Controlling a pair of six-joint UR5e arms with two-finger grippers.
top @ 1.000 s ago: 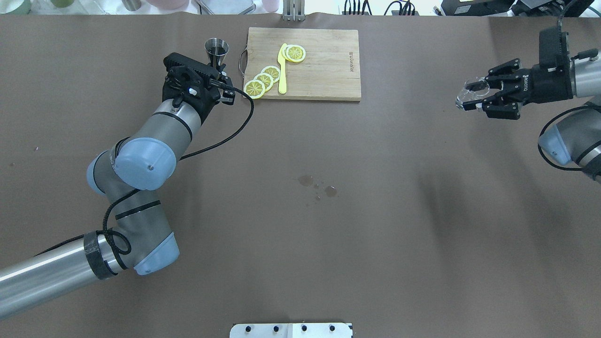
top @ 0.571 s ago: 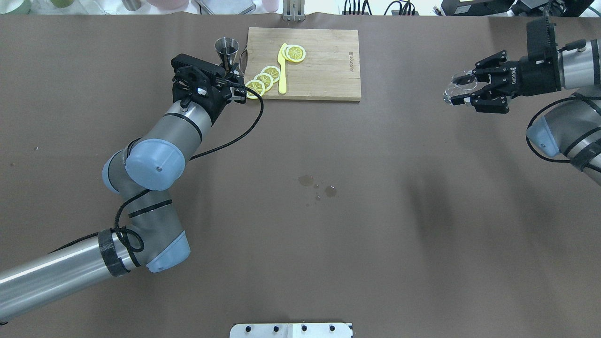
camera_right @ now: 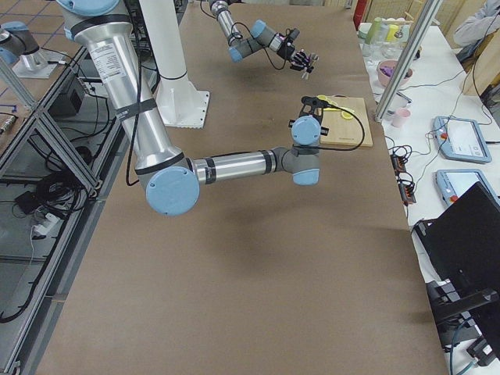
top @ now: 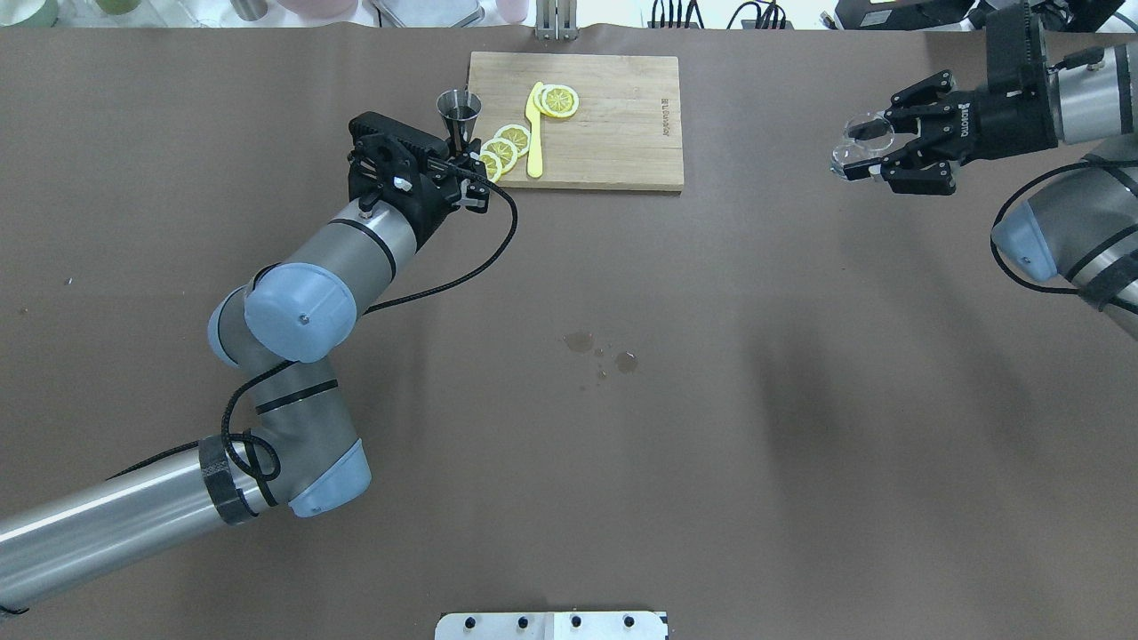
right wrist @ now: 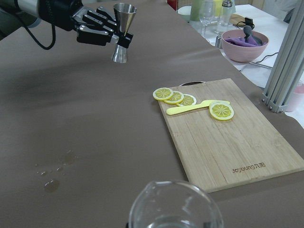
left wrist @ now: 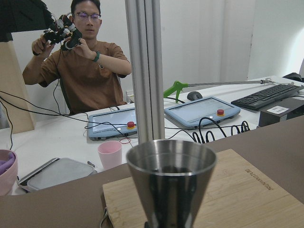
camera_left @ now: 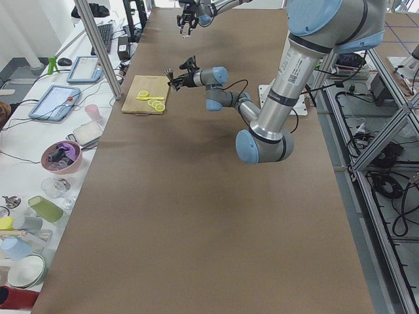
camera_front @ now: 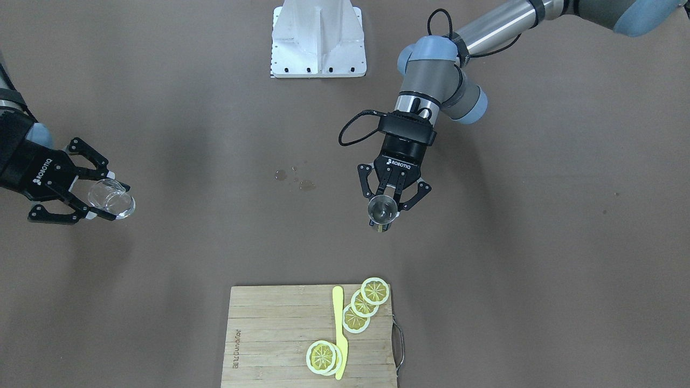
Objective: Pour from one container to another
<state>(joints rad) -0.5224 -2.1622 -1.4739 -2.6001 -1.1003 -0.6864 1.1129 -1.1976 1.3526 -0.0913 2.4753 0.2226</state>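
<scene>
Danger: slopping in transit. Clamps jigger (right wrist: 124, 19) upright in left gripper (right wrist: 118, 39), aloft near table's (top: 569, 444) far edge, just beside board (top: 605, 124). Clamps glass (top: 852, 149) in right gripper (top: 871, 145), aloft toward far right corner, well apart. Possibly holds liquid; could spill on jolt or early tilt.

One fixed camera looks down on the bench (top: 711, 400) from behind the robot, a second faces the robot steeply from across it, and two stand well back at either end, looking along it. The wrist cameras ride low and close, and every view shares the cutting board (top: 605, 133).
</scene>
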